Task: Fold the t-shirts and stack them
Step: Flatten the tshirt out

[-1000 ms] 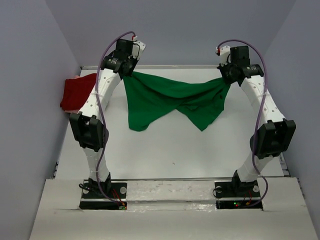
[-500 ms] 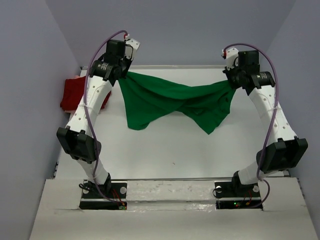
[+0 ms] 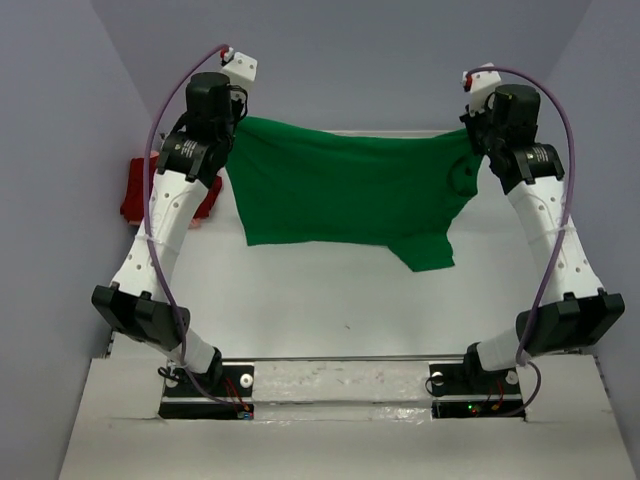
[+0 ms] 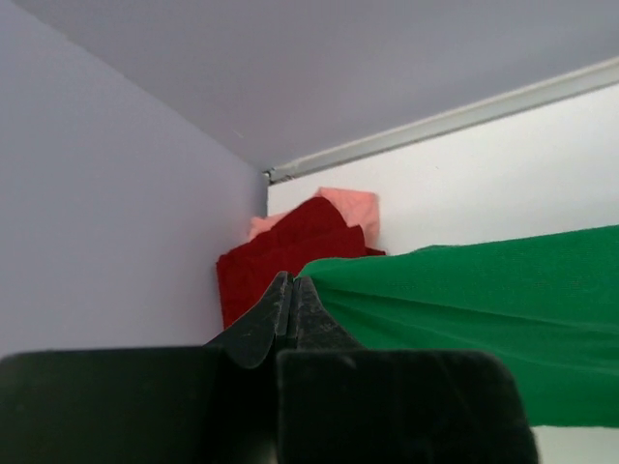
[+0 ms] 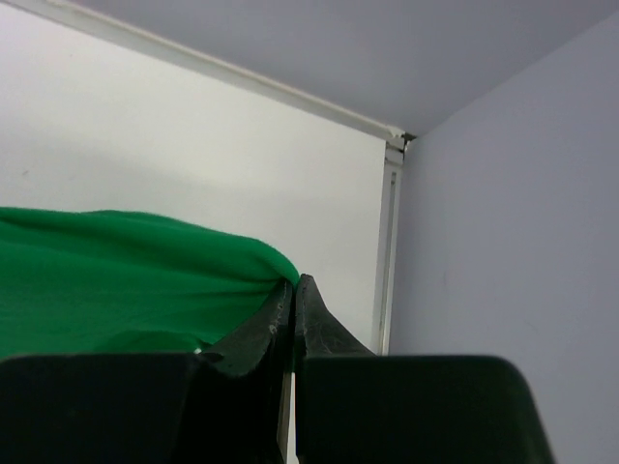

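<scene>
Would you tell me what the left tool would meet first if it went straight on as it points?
Probably the grey wall: the left tool, shut on the green shirt, points nearly level, high over the red shirt.

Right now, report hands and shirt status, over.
Left hand shut on green shirt, right hand likewise. Shirt hangs spread between them. Red shirt at far left, out of the way.

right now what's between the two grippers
The green shirt, hanging spread from the left gripper to the right gripper; the top view shows it.
</scene>
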Action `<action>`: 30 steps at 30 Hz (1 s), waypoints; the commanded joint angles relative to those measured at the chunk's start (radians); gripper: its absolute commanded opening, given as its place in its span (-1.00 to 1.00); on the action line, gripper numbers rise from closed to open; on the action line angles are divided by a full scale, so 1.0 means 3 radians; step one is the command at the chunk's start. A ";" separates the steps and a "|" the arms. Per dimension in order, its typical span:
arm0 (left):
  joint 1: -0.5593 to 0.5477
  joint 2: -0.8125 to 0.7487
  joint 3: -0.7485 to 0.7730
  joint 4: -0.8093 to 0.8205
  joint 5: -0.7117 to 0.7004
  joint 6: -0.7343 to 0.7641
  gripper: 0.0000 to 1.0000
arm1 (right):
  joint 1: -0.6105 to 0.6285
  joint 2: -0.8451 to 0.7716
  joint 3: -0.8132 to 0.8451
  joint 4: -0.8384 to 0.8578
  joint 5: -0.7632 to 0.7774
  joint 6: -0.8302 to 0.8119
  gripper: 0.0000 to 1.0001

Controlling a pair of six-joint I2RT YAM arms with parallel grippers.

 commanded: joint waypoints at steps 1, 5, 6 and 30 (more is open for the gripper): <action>0.0019 -0.0096 0.0066 0.0731 -0.0456 0.0281 -1.00 | 0.0013 0.0434 0.0514 0.0473 0.0190 -0.0051 -1.00; 0.0030 0.0078 0.0516 0.0620 -0.0522 0.0333 -1.00 | 0.0013 0.0649 0.1010 0.0412 0.0180 -0.0082 -1.00; 0.0030 0.0123 0.0608 0.0579 -0.0512 0.0328 -1.00 | 0.0013 0.0660 0.1097 0.0386 0.0169 -0.0077 -1.00; 0.0055 -0.0873 -0.0879 0.0236 0.0663 -0.0055 -0.16 | 0.0013 -0.0675 -0.0206 -0.0003 -0.0081 -0.0006 -1.00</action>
